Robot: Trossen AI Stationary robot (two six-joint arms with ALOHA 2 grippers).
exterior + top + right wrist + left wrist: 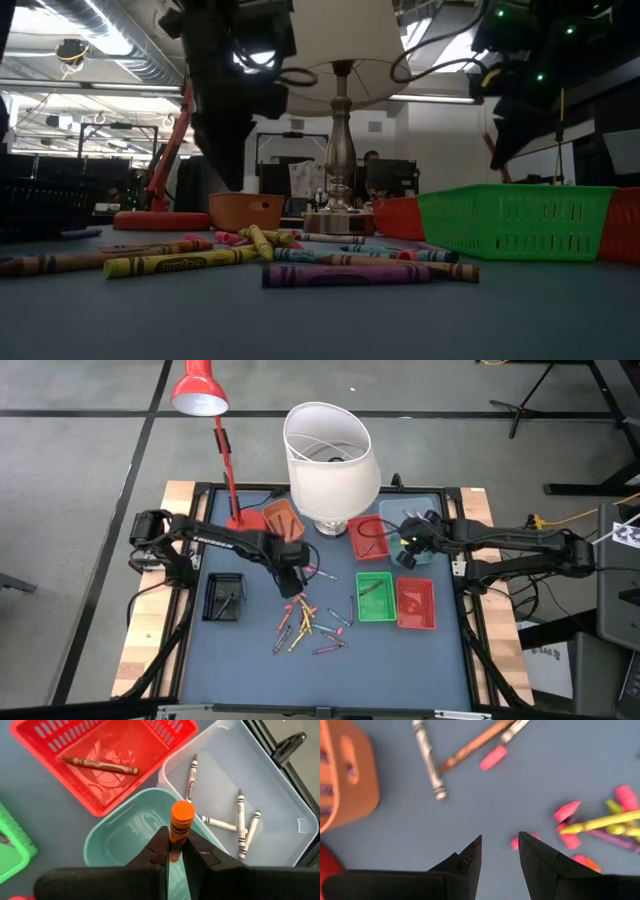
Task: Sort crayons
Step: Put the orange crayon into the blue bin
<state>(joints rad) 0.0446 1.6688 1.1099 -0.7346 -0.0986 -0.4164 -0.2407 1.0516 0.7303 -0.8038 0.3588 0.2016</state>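
A: Where is the right claw (175,851)?

B: At about two o'clock on the worktop (420,660), hanging over the teal tray (125,837). Its fingers are clamped on an orange crayon (180,822) that stands on end between them, the flat end towards the wrist camera.

A: What lies around that tray?

B: A red basket (165,732) just beside it holds one brown crayon (102,766). A pale grey tray (280,795) on its other side holds several white crayons (241,820).

A: And the left claw (500,852)?

B: Near the worktop's centre, above the loose crayons (310,625), fingers apart and holding nothing. A pink crayon stub (516,842) lies between its fingertips on the blue surface. A grey crayon (430,760) lies farther off, near an orange basket (342,775).

A: Where is the pile?

B: Scattered at about six o'clock from the lamp (328,455), just left of the green basket (375,597).
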